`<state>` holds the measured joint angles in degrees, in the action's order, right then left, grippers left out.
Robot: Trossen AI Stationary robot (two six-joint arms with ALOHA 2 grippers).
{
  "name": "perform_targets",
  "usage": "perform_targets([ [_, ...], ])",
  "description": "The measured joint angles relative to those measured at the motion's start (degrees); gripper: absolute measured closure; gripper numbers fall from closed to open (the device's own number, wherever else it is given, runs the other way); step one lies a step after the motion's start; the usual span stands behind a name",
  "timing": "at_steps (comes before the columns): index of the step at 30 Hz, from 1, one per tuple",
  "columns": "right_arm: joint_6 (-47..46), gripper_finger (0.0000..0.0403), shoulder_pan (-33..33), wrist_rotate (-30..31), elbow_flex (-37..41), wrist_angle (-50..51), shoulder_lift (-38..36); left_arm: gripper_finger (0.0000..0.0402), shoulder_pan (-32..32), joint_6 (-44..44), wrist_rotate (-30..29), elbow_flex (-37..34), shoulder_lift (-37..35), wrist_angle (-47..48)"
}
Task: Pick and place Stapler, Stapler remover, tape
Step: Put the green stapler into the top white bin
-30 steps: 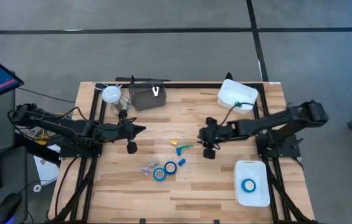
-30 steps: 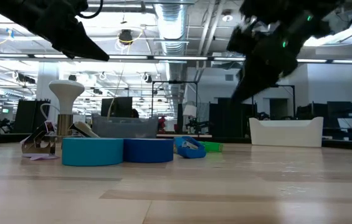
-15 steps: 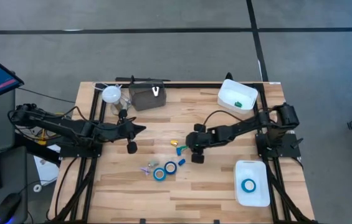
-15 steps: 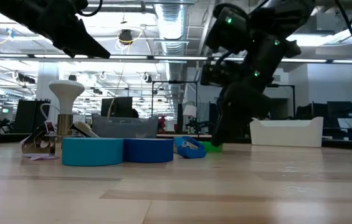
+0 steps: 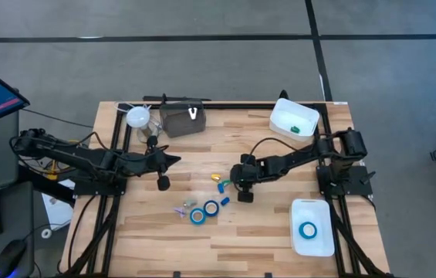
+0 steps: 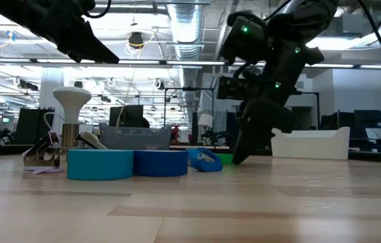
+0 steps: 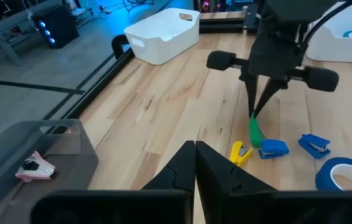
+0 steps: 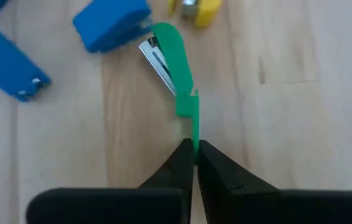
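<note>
Green plastic, small and slim, the mini stapler (image 8: 174, 62) lies on the pale wooden bench (image 5: 279, 232) beside a blue mini stapler (image 8: 113, 25) and a yellow stapler remover, near the blue tape rolls (image 5: 204, 211). The right gripper (image 8: 193, 148) has its fingers pinched together on the stapler's narrow tail end. It looks light and stiff but smooth, so such a thin end hold could let it pivot or slip; a hold nearer the middle would be surer. The left gripper (image 7: 195, 149) hangs above the bench's left half, fingers closed on nothing.
</note>
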<state>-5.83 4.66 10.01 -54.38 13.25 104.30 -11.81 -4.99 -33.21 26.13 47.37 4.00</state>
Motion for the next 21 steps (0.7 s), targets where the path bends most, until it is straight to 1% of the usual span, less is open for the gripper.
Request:
perform_targets([
  [5,-0.02,0.0399,-0.48,0.56,0.01,0.34,-2.89,0.0399,-0.02,0.00,0.00,0.00,0.00,-0.01],
  [8,-0.04,0.0400,-1.06,0.75,0.01,2.09,-6.32,0.0399,0.00,-0.07,0.00,0.00,0.00,-0.03],
  [9,-0.04,0.0400,-1.32,1.90,-0.01,2.89,-7.59,0.0399,0.00,-0.25,0.00,0.00,0.00,-0.02],
  [15,-1.40,0.0401,-4.81,10.76,-0.03,14.55,-17.47,0.0399,-0.01,-0.48,0.00,0.00,0.00,-0.02],
  [21,-5.84,0.0402,-11.06,16.33,-0.03,28.11,-27.42,0.0399,-0.02,-0.48,0.00,0.00,0.00,-0.03],
])
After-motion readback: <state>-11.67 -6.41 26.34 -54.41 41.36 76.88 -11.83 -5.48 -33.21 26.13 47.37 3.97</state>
